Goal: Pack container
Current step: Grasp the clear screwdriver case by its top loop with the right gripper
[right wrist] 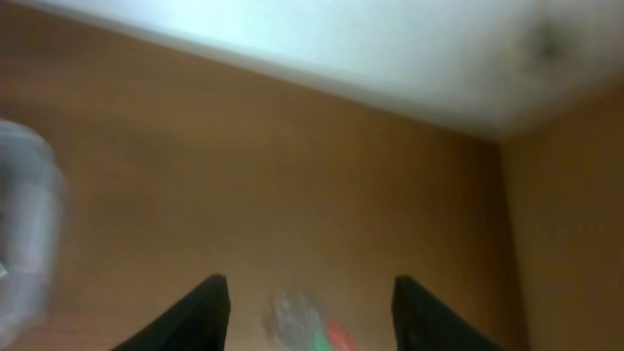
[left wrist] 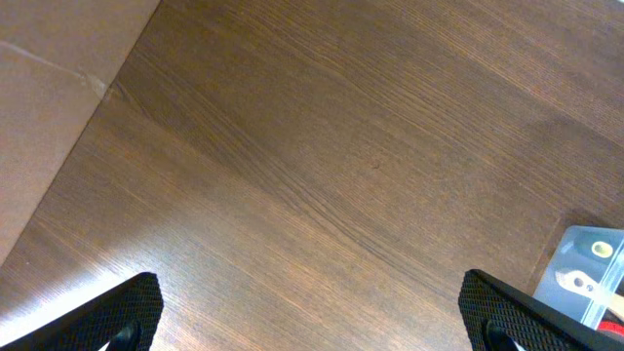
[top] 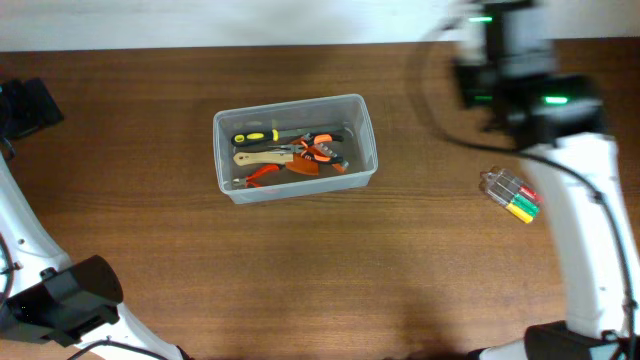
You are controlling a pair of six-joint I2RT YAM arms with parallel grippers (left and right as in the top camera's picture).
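Note:
The container (top: 290, 103) is a clear rectangular bin in the middle of the table. It holds a yellow-and-black screwdriver (top: 262, 135), orange-handled pliers (top: 318, 150) and other hand tools. A clear pack of red and green tools (top: 511, 196) lies on the table to its right. My right gripper (top: 495, 65) hovers high near the back right, blurred. In the right wrist view it is open and empty (right wrist: 307, 312), with the pack (right wrist: 304, 322) seen below between the fingers. My left gripper (top: 28, 108) is at the far left edge, open and empty (left wrist: 312, 312), with a container corner (left wrist: 590, 268) at its right.
A pale wall or floor strip (top: 200, 20) runs along the table's back edge. The left wrist view shows the table edge and a tan surface (left wrist: 49, 88) at upper left. White arm links stand at the front left (top: 60, 290) and the right (top: 590, 240).

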